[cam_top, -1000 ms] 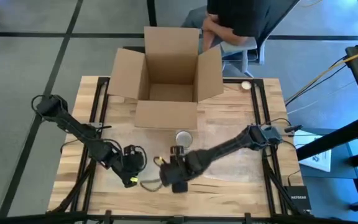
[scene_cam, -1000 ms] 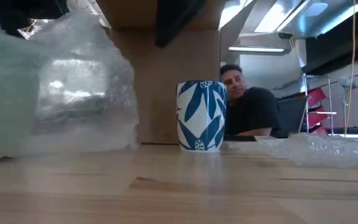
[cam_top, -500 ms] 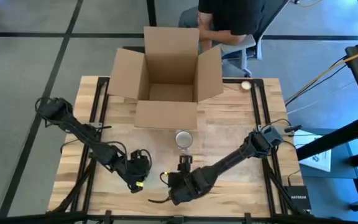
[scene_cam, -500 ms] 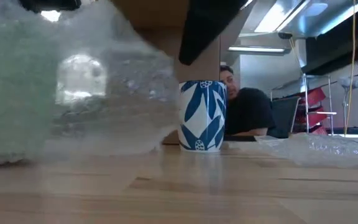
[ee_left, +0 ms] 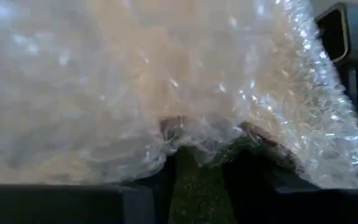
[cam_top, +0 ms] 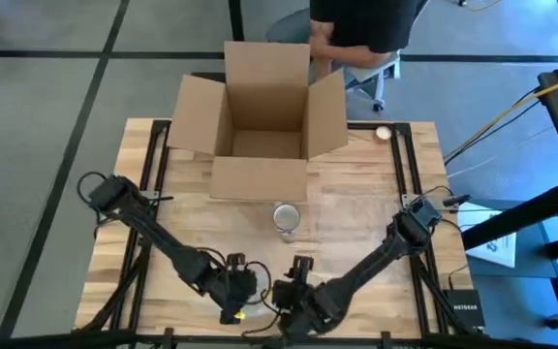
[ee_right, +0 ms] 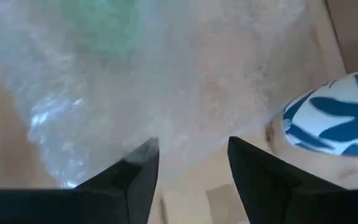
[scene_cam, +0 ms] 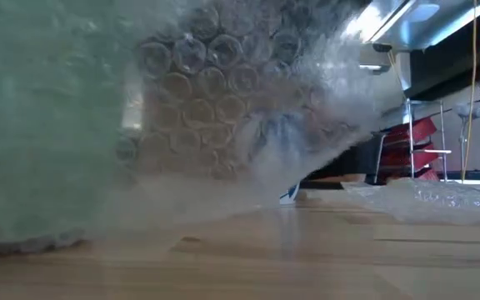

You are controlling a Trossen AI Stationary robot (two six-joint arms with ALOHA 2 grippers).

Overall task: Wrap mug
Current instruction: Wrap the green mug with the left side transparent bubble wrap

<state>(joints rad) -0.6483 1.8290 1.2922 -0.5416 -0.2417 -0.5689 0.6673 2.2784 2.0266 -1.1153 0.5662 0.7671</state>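
Centrally on the wooden table, the blue-and-white leaf-patterned mug is seen standing upright, its long axis vertical and its open mouth facing up, just at 6 o'clock of the open cardboard box. In the right wrist view the mug is seen beyond the fingers, apart from them.

The left gripper and the right gripper are held close together near the table's 6 o'clock edge, well apart from the mug. The bubble wrap is draped over the left gripper's fingers and seems pinched between them, though how wide the jaws stand cannot be told. The right gripper's fingers are parted by a clear gap, with bubble wrap lying just ahead of them.

In the low view the bubble wrap fills most of the picture. A seated person is seen at 12 o'clock beyond the box.
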